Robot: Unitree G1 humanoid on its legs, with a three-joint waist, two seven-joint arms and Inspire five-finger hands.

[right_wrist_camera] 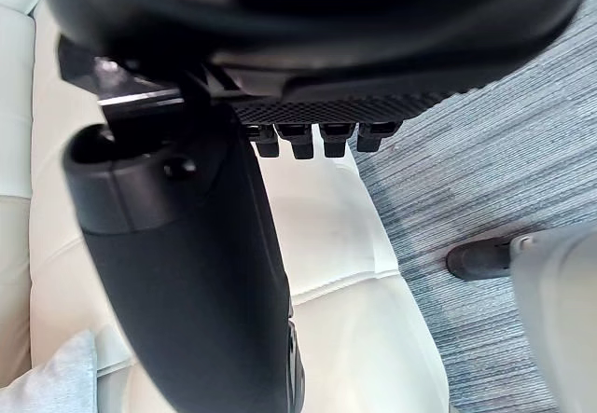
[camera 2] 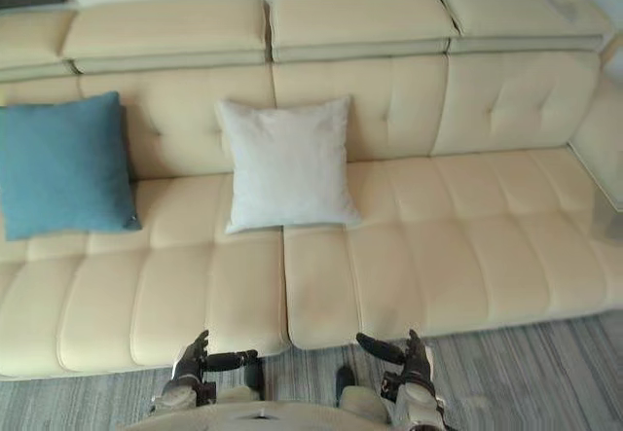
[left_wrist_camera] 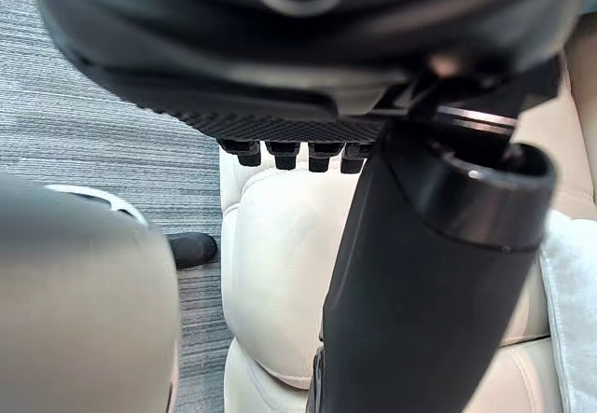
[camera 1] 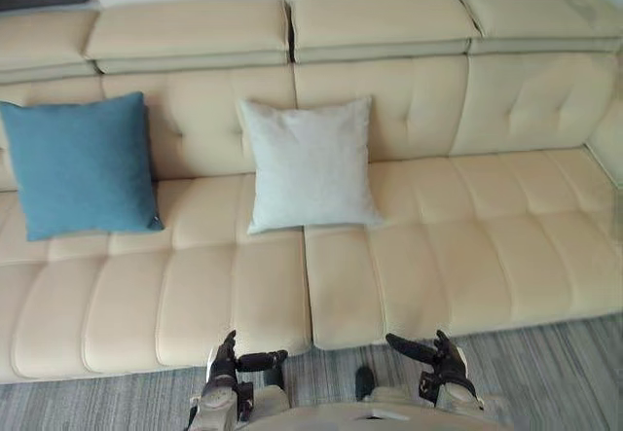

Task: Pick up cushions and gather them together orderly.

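Nothing is picked up yet, and I think the reach must go up the frame.
The blue cushion (camera 1: 83,163) leans on the sofa (camera 1: 487,246) back at the left. My left hand (camera 1: 226,365) sits at the bottom edge, fingers loose, holding nothing. The white cushion (camera 1: 310,163) leans in the middle, up the frame from the gap between my hands, well apart from both, a bit closer to the left one. Both cushions are square, with no long side. My right hand (camera 1: 443,358), bottom right, is loose and empty too.
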